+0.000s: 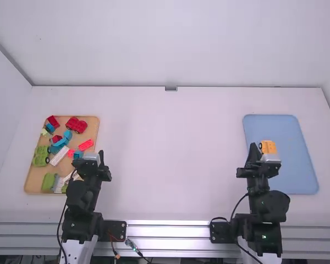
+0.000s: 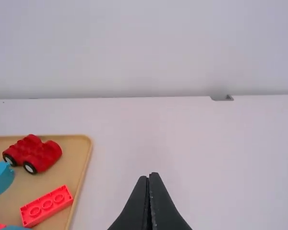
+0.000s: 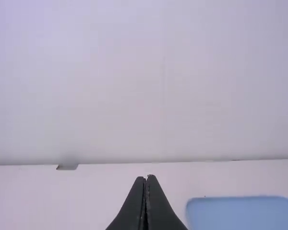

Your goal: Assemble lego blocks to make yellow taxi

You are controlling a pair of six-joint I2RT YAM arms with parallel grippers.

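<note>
Yellow car: an orange-yellow toy car (image 1: 269,147) sits on the blue tray (image 1: 290,174), left of the tray's middle, just beside the right gripper (image 1: 253,147) in the high view.
Car's heading: a dark wheel (image 1: 260,146) shows at its left edge; the right arm hides its near side, so I cannot tell which end is the front or how the long axis runs.
Right gripper: its two fingers are together, with nothing between them, pointing away from the arm's base.
Left gripper (image 1: 101,155): fingers together as well, nothing between them, near the right edge of the wooden tray (image 1: 33,185).
Wooden tray: holds mixed blocks and toy cars, left of the table's middle.
Red car (image 1: 77,125): near the tray's far right corner, long axis slanting, wheels on its near side.
Red block (image 2: 47,206): nearer than that car, lying long and slanted, its right end farther away, studs down.
White block (image 1: 59,156): slanted likewise, right end farther away.
Green car (image 1: 41,155): by the tray's left edge, wheels on its right.
</note>
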